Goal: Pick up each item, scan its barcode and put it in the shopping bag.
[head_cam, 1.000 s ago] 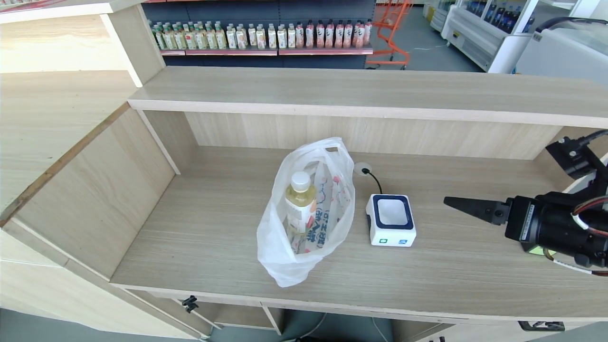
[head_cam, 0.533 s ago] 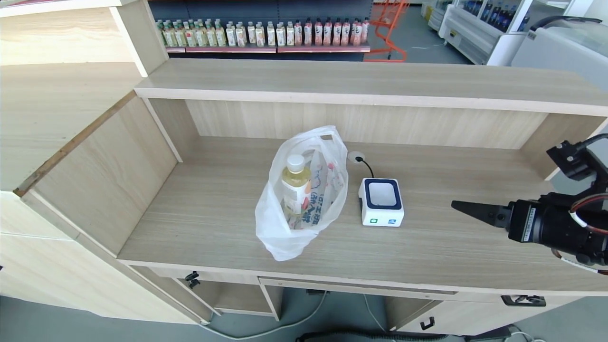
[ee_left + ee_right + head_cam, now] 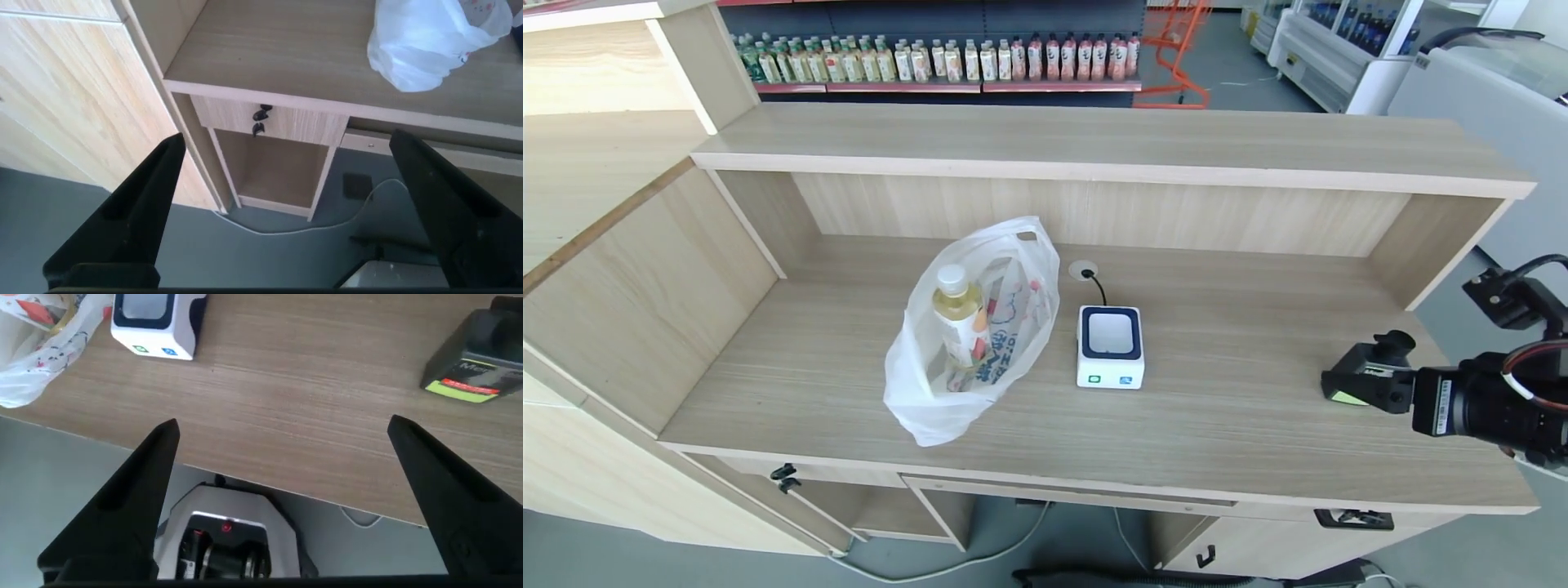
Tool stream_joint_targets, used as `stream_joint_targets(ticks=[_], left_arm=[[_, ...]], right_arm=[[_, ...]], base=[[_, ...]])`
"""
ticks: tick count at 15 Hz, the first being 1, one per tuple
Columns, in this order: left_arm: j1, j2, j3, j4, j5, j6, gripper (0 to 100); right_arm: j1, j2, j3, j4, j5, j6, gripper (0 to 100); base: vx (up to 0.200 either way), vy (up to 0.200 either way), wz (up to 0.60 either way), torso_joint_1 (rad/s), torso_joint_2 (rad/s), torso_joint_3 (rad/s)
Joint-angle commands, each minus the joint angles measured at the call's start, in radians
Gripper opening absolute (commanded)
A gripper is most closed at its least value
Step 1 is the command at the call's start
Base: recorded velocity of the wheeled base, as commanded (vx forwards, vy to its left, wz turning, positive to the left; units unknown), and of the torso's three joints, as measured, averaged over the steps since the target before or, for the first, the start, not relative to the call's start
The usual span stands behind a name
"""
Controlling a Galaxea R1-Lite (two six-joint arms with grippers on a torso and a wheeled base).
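While both tools carry nothing, the right gripper (image 3: 283, 423) has its fingers spread wide above the near edge of the counter (image 3: 327, 400). A black bottle (image 3: 470, 355) lies on the wood close ahead of it. The scanner (image 3: 1109, 347) stands well off to its left, and the shopping bag (image 3: 947, 359) sits just beyond the scanner, with a bottle (image 3: 956, 314) inside. The left gripper (image 3: 288, 137), also spread, hangs in front of the counter and above its edge, with the bag ahead of it on the top.
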Motion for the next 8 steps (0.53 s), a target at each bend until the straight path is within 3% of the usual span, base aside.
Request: stream_joint_targets(ticks=[1,3,6,8], left_arm=[[0.000,0.003,0.000,0.000,0.001,0.001,100],[0.000,0.004,0.000,0.000,0.001,0.000,100],[0.000,0.008,0.000,0.000,0.001,0.001,100],[0.000,0.006,0.000,0.000,0.001,0.000,100]], right_arm=[[-0.033,0.005,0.003,0.030,-0.001,-0.059,100],[-0.082,0.002,0.008,0.078,-0.001,-0.165,100],[-0.094,0.009,0.006,0.087,-0.004,-0.217,100],[-0.166,0.029,0.005,0.133,-0.088,-0.381,100]], base=[[0.000,-0.200,0.00,0.002,0.00,-0.002],[0.000,-0.200,0.00,0.000,0.00,0.007],[0.000,-0.200,0.00,0.004,0.00,0.002],[0.000,-0.200,0.00,0.005,0.00,0.000]])
